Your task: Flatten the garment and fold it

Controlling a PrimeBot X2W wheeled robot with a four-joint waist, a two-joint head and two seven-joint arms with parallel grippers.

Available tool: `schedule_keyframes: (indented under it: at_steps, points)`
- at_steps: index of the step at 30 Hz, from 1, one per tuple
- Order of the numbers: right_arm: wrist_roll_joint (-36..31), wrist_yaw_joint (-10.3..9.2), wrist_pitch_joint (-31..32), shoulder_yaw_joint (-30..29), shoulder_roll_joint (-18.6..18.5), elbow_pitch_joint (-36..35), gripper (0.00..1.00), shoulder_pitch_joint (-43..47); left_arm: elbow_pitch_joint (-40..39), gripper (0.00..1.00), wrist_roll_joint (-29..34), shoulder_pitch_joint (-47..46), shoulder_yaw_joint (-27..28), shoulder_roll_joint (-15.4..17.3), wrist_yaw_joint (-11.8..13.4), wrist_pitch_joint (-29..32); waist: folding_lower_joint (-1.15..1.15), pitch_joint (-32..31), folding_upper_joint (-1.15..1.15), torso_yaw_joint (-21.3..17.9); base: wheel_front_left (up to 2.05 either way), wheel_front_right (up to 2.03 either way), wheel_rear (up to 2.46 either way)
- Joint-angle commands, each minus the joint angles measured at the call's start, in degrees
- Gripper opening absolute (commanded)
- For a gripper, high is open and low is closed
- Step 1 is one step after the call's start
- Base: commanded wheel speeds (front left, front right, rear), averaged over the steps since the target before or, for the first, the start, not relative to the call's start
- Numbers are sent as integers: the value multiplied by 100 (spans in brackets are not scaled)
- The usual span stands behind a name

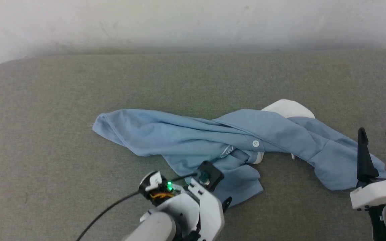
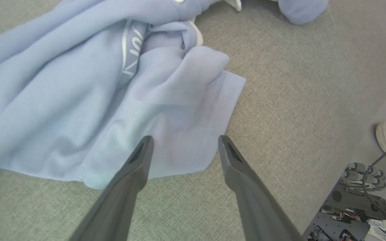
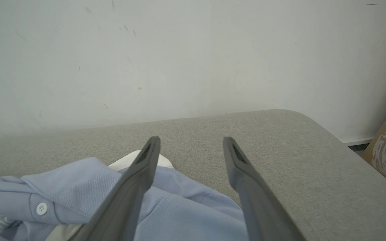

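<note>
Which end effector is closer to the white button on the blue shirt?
Left. The left end effector hovers open over the hem of the shirt, just robot-side of the button. The right end effector is open over the shirt's right end, farther off.

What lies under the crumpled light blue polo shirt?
The polo shirt lies on the grey fabric surface. Its white collar pokes out from under a blue fold at the far side. Anything beneath the bunched folds is covered.
</note>
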Motion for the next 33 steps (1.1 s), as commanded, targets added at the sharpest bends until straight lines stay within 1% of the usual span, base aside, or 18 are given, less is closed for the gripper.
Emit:
schedule_keyframes:
  at_steps: [1, 6, 12, 13, 14, 16, 18, 20, 22, 24, 27, 30, 33]
  points:
    - [-51, -5, -51, 37, 27, 12, 100, -134, -40, 100, -103, -242, -28, 24, -37, 330, 0, 233, 0, -145, 0, 0, 0]
    - [-71, -5, -95, 37, 48, 73, 100, -227, 72, 100, -311, -628, -273, 93, -38, 1085, 0, 502, 0, -214, 0, 0, 0]
    - [-128, -5, -175, 22, 60, 179, 100, -318, 420, 100, -400, -926, -542, 256, -38, 1293, 0, 676, 0, -233, 0, 0, 0]
    - [-136, -5, -185, 19, 61, 198, 100, -334, 490, 61, -433, -936, -592, 299, -38, 1332, 0, 686, 0, -231, 0, 0, 0]
    - [-147, -5, -193, 16, 62, 218, 100, -350, 535, 0, -469, -941, -641, 346, -38, 1351, 0, 690, 0, -225, 0, 0, 0]
    - [-167, -5, -207, -4, 64, 266, 100, -375, 569, 0, -604, -901, -658, 413, -38, 1323, 0, 664, 0, -194, 0, 0, 0]
    - [-183, -5, -218, -29, 66, 315, 100, -379, 524, 0, -659, -838, -569, 482, -6, 1161, 0, 600, 0, -145, 0, 0, 0]
    - [-194, -5, -228, -49, 67, 362, 100, -363, 402, 0, -644, -735, -431, 587, 118, 890, 0, 504, 0, -90, 0, 0, 0]
    - [-189, -5, -239, -65, 68, 414, 100, -335, 216, 0, -653, -554, -259, 716, 293, 640, 0, 395, 0, -23, 0, 0, 0]
    - [-178, -5, -240, -87, 68, 461, 100, -289, -52, 0, -683, -334, -37, 878, 502, 408, 0, 271, 0, 71, 0, 0, 0]
    - [-168, -5, -229, -135, 69, 522, 100, -210, -512, 0, -714, 29, 414, 1178, 910, 61, 0, 105, 0, 240, 0, 0, 0]
    - [-172, -5, -199, -142, 69, 570, 100, -144, -906, 0, -779, 442, 964, 1502, 1365, -211, 0, -18, 0, 392, 0, 0, 0]
    - [-165, -5, -163, -112, 69, 613, 100, -112, -1164, 0, -950, 900, 1514, 1753, 1731, -452, 0, -97, 0, 509, 0, 0, 0]
